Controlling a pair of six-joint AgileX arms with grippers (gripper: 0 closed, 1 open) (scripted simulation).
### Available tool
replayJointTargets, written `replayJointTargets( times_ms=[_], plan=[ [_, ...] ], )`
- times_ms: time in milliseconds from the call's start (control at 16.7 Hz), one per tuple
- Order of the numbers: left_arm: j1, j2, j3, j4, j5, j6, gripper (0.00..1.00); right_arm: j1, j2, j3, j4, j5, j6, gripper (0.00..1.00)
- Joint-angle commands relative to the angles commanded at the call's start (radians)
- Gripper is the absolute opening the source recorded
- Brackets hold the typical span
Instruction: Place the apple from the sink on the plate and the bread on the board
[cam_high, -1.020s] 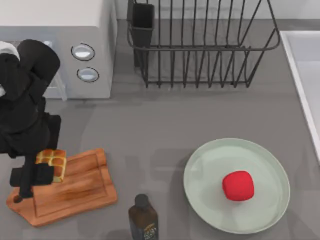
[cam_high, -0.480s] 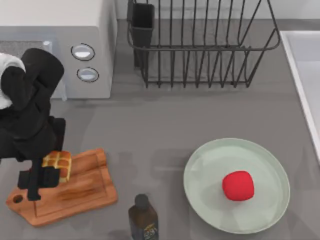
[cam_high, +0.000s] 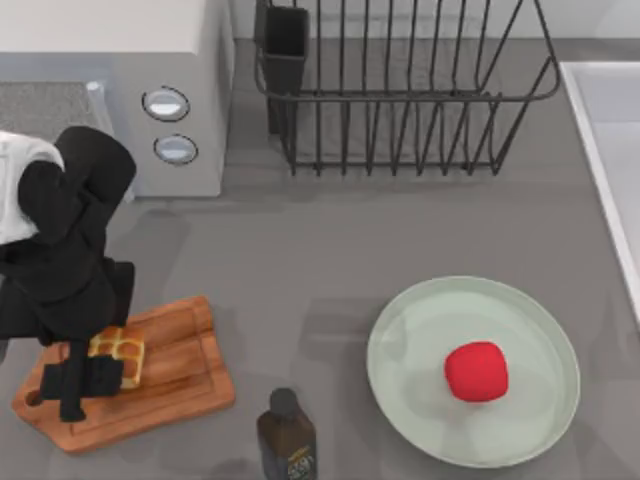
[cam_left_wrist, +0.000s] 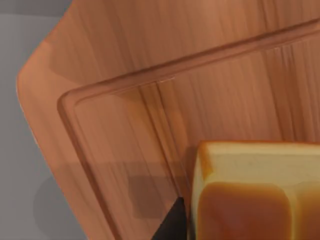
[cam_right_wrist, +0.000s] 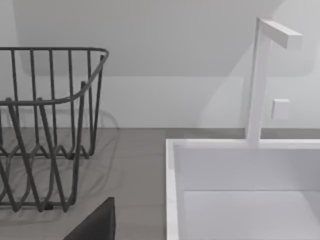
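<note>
From above, the left hand (cam_high: 88, 375) is at the left side of the grey table (cam_high: 300, 260), low over the brown rectangular wooden cutting board (cam_high: 170, 375), its dark fingers clenched on the small golden-brown square loaf of scored bread (cam_high: 120, 352). The bread sits over the board's handle half, near the rounded handle with its hole; whether its underside touches the wood cannot be told from this view. The left wrist view adds the close detail: the board's groove (cam_left_wrist: 80, 150) running round a corner, the bread's pale side and browned top (cam_left_wrist: 250, 195) just above the wood, and one dark fingertip (cam_left_wrist: 172, 225) against the loaf's edge.

On the right half of the table lies one large round pale mint-green plate (cam_high: 400, 340), with one small bright red apple (cam_high: 476, 371) resting on it, right of centre. One dark bottle (cam_high: 286, 435) stands between board and plate. At the back stand one grey microwave with two round knobs (cam_high: 170, 130) and one dark wire dish rack (cam_high: 400, 90).

The right wrist view shows what the top view barely catches: the pale white sink's basin (cam_right_wrist: 240, 200), its straight raised rim, one white faucet (cam_right_wrist: 260, 80), and the rack's end (cam_right_wrist: 50, 125) beside it. The sink's rim (cam_high: 600, 150) runs along the table's right edge.
</note>
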Motion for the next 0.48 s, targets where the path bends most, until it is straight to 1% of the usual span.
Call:
replayJointTargets(
  times_ms=[120,480],
  plan=[
    [0.000,0.000,0.000,0.000,0.000,0.000,0.00,0.000,0.000,0.000,0.000,0.000,0.000,1.00],
    [0.000,0.000,0.000,0.000,0.000,0.000,0.45,0.000,0.000,0.000,0.000,0.000,0.000,1.00]
  ],
)
